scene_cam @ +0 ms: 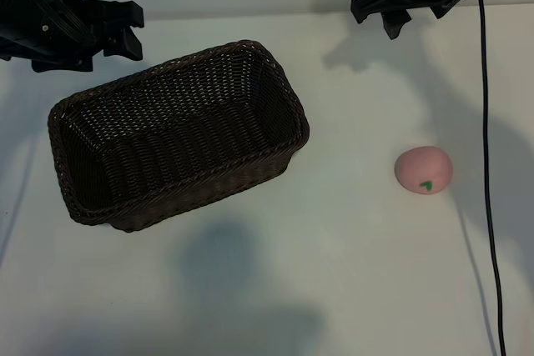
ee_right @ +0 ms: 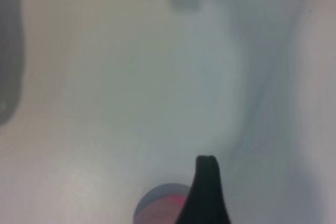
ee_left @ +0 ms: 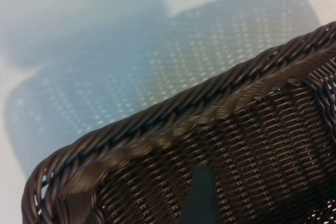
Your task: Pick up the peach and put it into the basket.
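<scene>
a: so, how far along is this?

b: barely begun, as i read it. the peach (scene_cam: pixel 424 170) sits on the white surface (scene_cam: pixel 350 273), well apart from the wicker basket (scene_cam: pixel 179 135), off toward the right arm's side. nothing is holding it.

a: and the basket?

b: no fruit inside; only bare weave shows in the exterior view. the left wrist view looks down on its braided rim (ee_left: pixel 173 124).

a: the end effectors?

b: the right end effector (scene_cam: pixel 382 7) hangs at the far edge above the peach's side of the surface, released and carrying nothing. its wrist view shows one dark fingertip (ee_right: pixel 206 182) with a blur of pink just beside it, likely the peach. the left end effector (scene_cam: pixel 117 31) hovers near the basket's far corner, also released and holding nothing.

a: what's left?

b: everything, i'd judge: reaching the peach, clenching on it, lifting it, carrying it across and dropping it in the basket. the right arm looks better placed for it.
</scene>
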### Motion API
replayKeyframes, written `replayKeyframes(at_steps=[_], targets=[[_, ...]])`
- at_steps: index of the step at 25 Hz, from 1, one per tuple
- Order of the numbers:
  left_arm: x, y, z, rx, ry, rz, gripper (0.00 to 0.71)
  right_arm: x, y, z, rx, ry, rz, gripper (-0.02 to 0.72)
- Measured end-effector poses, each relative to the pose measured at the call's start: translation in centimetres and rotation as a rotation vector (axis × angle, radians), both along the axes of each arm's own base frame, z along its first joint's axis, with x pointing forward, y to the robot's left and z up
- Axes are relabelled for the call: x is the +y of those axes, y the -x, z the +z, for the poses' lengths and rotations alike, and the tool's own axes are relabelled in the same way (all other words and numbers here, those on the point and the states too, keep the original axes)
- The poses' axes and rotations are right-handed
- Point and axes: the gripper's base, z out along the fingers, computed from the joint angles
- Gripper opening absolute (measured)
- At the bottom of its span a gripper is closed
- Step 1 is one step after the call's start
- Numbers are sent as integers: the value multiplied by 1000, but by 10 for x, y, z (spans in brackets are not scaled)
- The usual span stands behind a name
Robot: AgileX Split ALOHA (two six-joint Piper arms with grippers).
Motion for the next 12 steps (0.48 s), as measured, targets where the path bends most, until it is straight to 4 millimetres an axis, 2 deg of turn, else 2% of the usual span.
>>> replayKeyframes(at_steps=[12], targets=[[0, 0, 0, 0, 0, 0, 589, 1, 0, 0, 5, -9, 1, 568]])
